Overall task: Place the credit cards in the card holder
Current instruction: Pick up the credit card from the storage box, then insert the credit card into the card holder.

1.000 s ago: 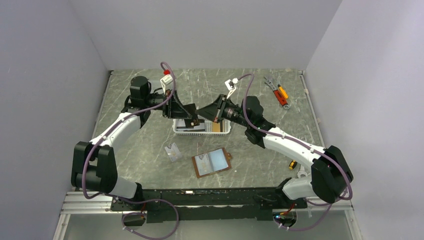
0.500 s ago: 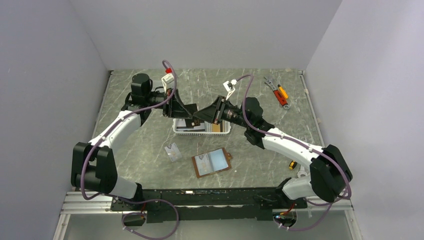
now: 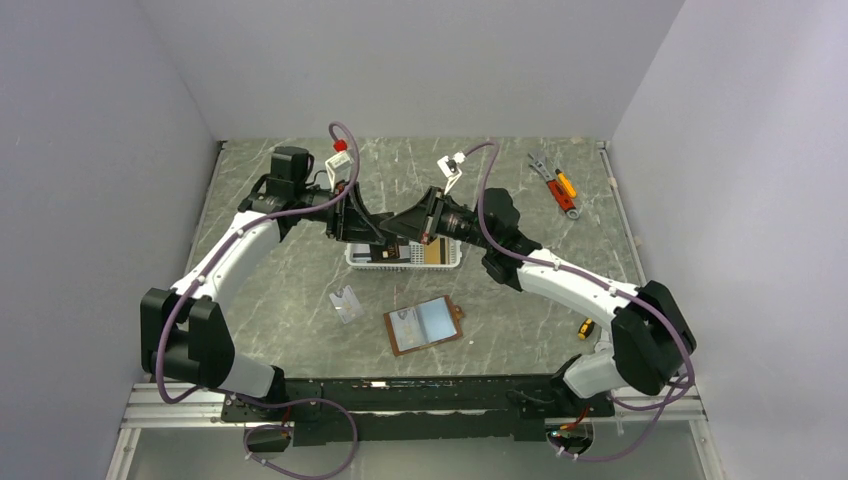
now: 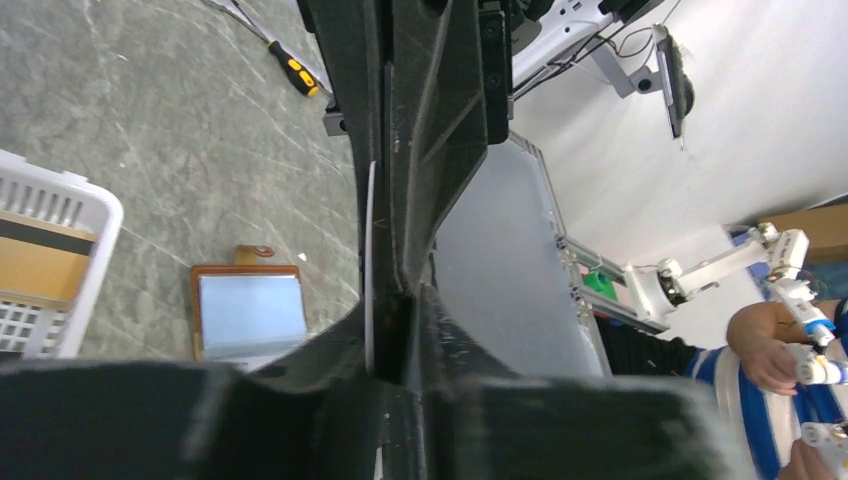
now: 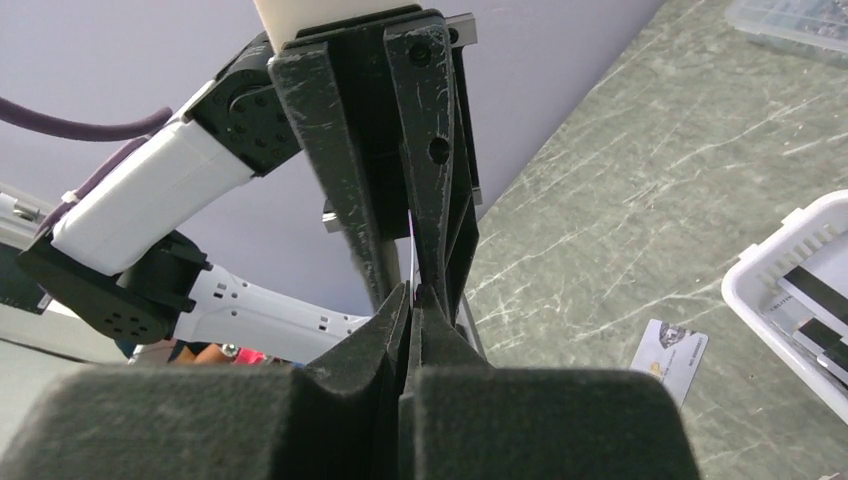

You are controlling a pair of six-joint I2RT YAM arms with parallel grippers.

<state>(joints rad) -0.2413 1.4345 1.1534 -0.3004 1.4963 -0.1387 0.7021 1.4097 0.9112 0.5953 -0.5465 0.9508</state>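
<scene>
While the credit card (image 4: 370, 250) hangs in mid-air over the white basket (image 3: 400, 266), it's pinched only by the right gripper. The left gripper (image 4: 400, 300) is opening around it from the left and the right gripper (image 5: 412, 295) is clamped tight on the opposite end, tips almost nose to nose. Reads as a handoff or regrip. The card shows edge-on in both wrist views, just a thin pale line, so I can't tell which way its long axis runs; its face looks roughly upright.

The other cards (image 3: 405, 253) lie in the basket directly below, except one on the table. The card holder (image 3: 424, 325) lies open on the table (image 3: 560, 300), pale blue inside up, well nearer than the pinch point and slightly right. Its long axis runs roughly left-right with a small tilt, tab at the right end.

Key relation: the card must travel near and down, and tip from upright to about flat, to enter a pocket. The holder sits about midway between the bases, so neither arm is clearly closer. Risk, I think: one jaw releases early and the card drops into the basket.
</scene>
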